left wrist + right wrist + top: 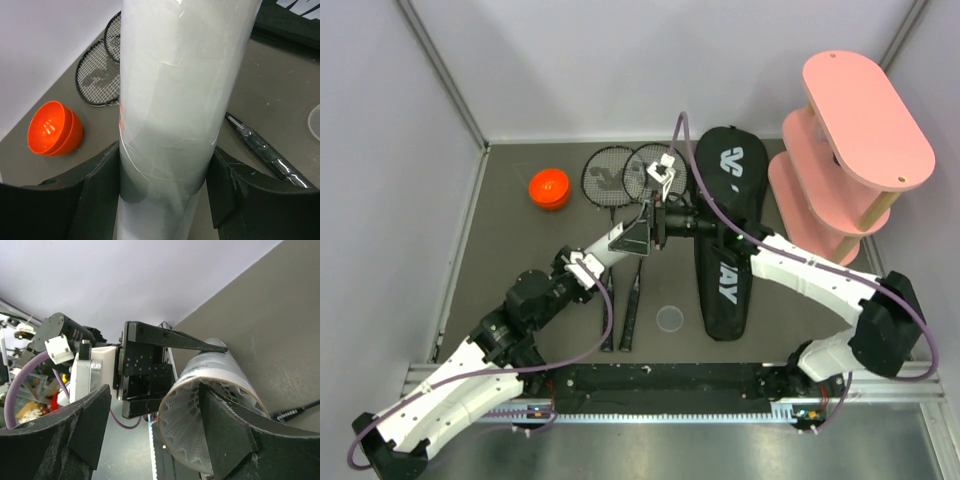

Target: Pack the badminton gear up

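My left gripper (165, 160) is shut on the long white tube (180, 90), its fingers pressed to both sides of it above the table. The tube's open end (200, 410) faces my right gripper (155, 395), which stands open. One right finger (225, 430) overlaps the tube mouth, where a white feathered shuttlecock (187, 425) sits inside. Two stacked orange bowls lie at the back left. Two black rackets (612, 178) lie crossed beside them. The black bag (728, 230) lies to the right, partly under my right arm.
A pink tiered shelf (850, 150) stands at the back right. A small clear round lid (671, 319) lies near the front, between the racket handles (630, 310) and the bag. Grey walls close in the left, back and right sides.
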You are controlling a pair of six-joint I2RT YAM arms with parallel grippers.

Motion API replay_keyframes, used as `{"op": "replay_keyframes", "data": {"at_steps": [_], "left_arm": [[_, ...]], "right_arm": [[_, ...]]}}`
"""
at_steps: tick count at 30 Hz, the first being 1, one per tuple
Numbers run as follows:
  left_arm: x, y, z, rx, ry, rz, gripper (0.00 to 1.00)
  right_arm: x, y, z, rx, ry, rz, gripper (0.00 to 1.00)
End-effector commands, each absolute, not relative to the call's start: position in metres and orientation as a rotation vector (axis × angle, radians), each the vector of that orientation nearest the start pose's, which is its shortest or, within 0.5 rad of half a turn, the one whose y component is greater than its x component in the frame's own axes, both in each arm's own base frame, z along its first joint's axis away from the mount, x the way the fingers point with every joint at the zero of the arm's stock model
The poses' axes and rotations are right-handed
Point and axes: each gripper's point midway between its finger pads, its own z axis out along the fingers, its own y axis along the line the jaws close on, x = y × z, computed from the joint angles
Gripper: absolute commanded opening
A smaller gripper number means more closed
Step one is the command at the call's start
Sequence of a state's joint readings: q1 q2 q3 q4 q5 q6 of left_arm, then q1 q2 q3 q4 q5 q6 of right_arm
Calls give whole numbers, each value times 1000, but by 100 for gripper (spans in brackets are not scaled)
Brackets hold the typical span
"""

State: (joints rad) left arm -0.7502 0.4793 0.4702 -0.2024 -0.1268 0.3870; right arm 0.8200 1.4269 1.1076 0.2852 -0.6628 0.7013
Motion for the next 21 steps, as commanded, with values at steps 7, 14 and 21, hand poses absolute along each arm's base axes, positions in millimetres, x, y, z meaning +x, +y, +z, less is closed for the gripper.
{"op": "replay_keyframes", "data": {"at_steps": [7,14,21], "left_arm": [[218,-167,251,802,1390,-238,0],[218,-168,251,807,1389,-240,0],[217,-169,250,814,1391,-246,0]], "right_arm": [[197,350,352,-691,1686,1412,75],[193,365,357,-741,1688,1423,74],[192,408,338,-784,1741,1539,70]]}}
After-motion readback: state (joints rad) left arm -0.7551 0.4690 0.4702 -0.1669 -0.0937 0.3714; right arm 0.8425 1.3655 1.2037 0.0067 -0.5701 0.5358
